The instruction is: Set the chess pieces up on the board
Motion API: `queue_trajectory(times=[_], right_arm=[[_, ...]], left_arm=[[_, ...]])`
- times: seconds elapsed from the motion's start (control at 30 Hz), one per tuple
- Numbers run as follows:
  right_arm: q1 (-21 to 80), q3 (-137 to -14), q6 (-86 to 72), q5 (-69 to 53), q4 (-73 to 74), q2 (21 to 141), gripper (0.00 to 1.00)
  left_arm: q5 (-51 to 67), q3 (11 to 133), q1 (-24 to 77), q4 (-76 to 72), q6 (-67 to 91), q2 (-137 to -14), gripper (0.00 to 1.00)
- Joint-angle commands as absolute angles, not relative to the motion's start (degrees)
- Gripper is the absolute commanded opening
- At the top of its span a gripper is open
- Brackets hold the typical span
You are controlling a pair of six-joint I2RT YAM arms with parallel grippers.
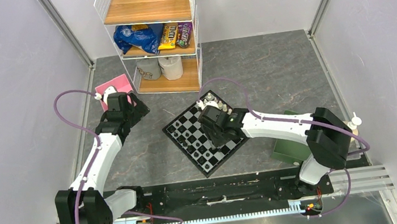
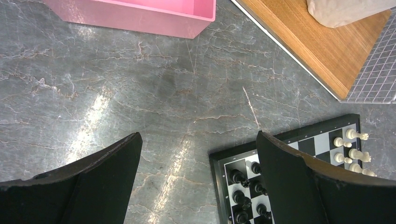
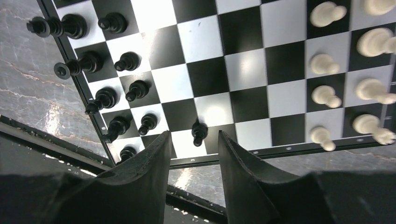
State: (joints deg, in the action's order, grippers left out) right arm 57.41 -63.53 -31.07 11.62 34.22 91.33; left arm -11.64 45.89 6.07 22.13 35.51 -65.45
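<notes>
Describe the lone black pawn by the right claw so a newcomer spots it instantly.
Find the chessboard, then the side where black pieces line its rim in two rows. Follow them to the edge nearest the right claw. The black pawn there stands just off the claw's gap, stepped out of line toward the board's middle, unlike its neighbours.

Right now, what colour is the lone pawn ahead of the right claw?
The pawn is black; right wrist view shows it best.

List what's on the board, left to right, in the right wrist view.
Two columns of black chess pieces → a lone black pawn standing out ahead of them → bare middle checks of the flat black-and-white checkered board → two columns of cream chess pieces.
</notes>
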Motion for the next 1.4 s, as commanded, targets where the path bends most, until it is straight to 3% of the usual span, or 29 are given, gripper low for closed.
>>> queue_trajectory(times=[0.0, 0.97, 1.37], right_arm=[[57.81, -63.47, -32.91, 7.72, 34.26, 93.61, 0.47], [57.83, -62.49, -33.37, 8.03, 35.62, 95.78, 0.26], [57.83, -63.56, -32.5, 8.64, 34.93, 96.57, 0.27]], left_arm=[[-11.52, 45.7, 5.63, 19.78, 34.04, -65.59, 1.0], [-11.27, 46.14, 5.64, 19.42, 34.14, -66.29, 1.0], [-11.32, 46.6, 5.68, 19.6, 34.07, -66.39, 1.0]])
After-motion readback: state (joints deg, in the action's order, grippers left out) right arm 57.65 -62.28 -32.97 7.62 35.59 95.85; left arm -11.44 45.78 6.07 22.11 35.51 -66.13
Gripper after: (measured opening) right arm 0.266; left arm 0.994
